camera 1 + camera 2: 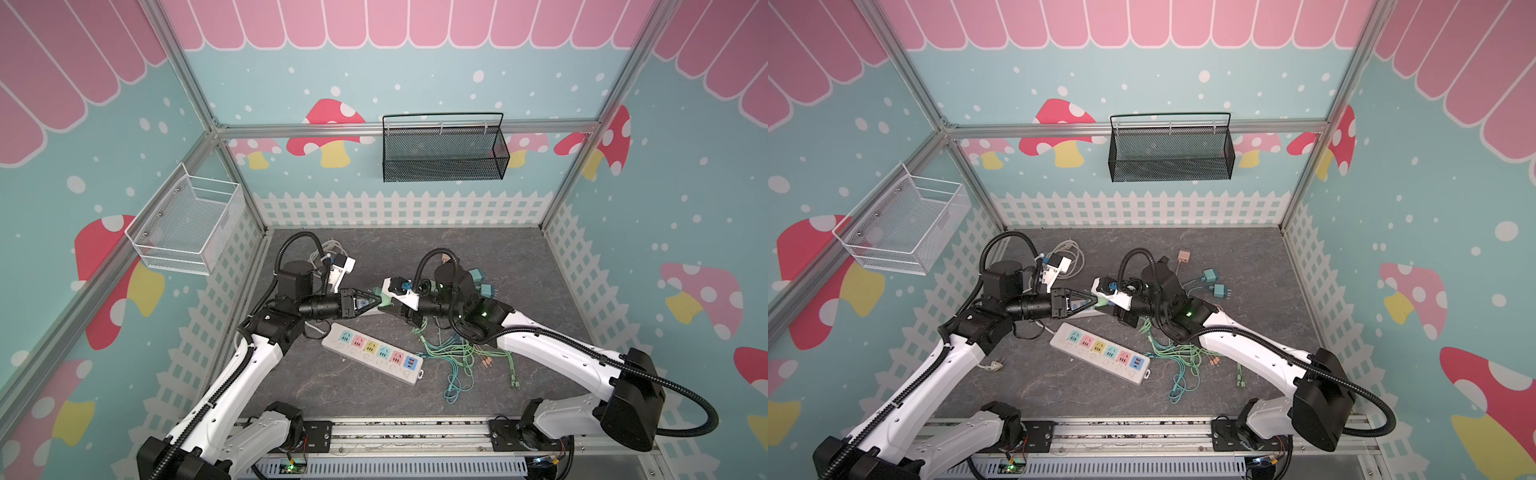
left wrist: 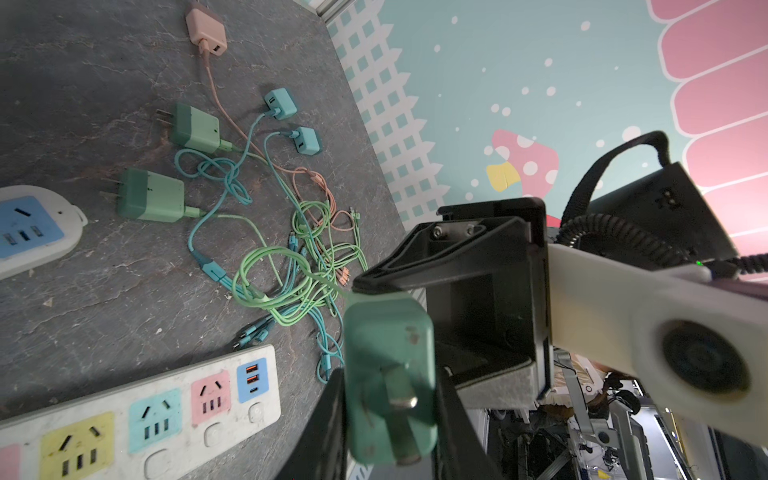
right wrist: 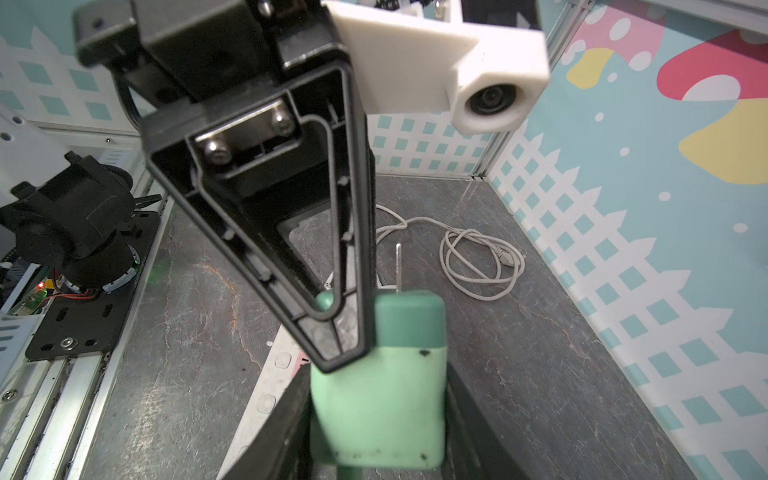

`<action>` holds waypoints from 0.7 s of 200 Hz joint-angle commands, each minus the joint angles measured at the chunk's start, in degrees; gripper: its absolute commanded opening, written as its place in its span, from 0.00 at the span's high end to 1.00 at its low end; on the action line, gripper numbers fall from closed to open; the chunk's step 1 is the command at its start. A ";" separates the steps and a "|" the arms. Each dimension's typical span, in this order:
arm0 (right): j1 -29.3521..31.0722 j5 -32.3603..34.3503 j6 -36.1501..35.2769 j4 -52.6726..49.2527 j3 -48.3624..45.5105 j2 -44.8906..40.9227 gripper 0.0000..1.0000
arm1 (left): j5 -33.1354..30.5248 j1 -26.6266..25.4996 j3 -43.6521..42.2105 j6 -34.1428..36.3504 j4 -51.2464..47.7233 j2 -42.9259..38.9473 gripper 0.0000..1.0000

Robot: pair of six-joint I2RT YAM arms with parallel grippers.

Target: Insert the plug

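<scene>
Bare grey mat [image 1: 528, 262] lies open at the far right and along the near edge. A power strip [image 1: 372, 351] and tangled cables [image 1: 457, 355] fill the middle, with teal chargers [image 1: 1211, 275] just beyond them. A coiled white cord [image 3: 448, 255] crowds the far left corner.

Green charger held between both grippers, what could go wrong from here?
1. Both the left gripper and right gripper clamp the green charger in mid-air; uneven pulling could twist it or make it slip.
2. It is wired into the tangled cables, which may drag.
3. The left gripper grips near the prongs, possibly blocking the power strip socket.
</scene>
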 commanded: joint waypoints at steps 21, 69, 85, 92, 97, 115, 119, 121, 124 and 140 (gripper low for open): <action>0.62 0.51 2.83 0.99 -0.22 -1.21 0.52 | -2.48 -0.31 -0.48 1.66 -0.63 0.23 0.86; 0.59 5.89 11.82 0.59 -1.75 -7.27 0.37 | -6.50 -0.32 -1.16 3.57 -0.19 0.83 0.99; 0.62 8.45 16.90 0.19 -2.20 -9.11 0.34 | -7.67 -0.21 -1.47 3.56 1.13 0.89 1.00; 0.62 8.59 19.06 -0.34 -2.34 -9.56 0.34 | -7.88 -0.24 -1.80 3.34 2.23 0.84 1.00; 0.62 8.35 20.63 -0.57 -2.53 -9.91 0.34 | -8.06 -0.26 -2.04 3.07 3.20 0.67 1.00; 0.62 7.15 27.21 0.17 -4.68 -11.10 0.35 | -9.12 -0.23 -3.52 1.65 8.00 -0.24 1.00; 0.60 6.67 28.70 0.71 -5.39 -11.28 0.35 | -9.34 -0.29 -4.02 1.26 9.34 -0.48 1.00; 0.62 6.40 29.54 1.05 -5.80 -11.41 0.35 | -9.54 -0.22 -4.28 1.01 10.01 -0.69 1.00; 0.62 5.97 30.55 1.56 -6.43 -11.64 0.35 | -9.76 -0.28 -4.67 0.70 10.91 -0.89 1.00; 0.62 3.28 35.90 4.91 -9.72 -12.52 0.36 | -10.75 -0.25 -6.78 -1.00 16.27 -2.32 1.00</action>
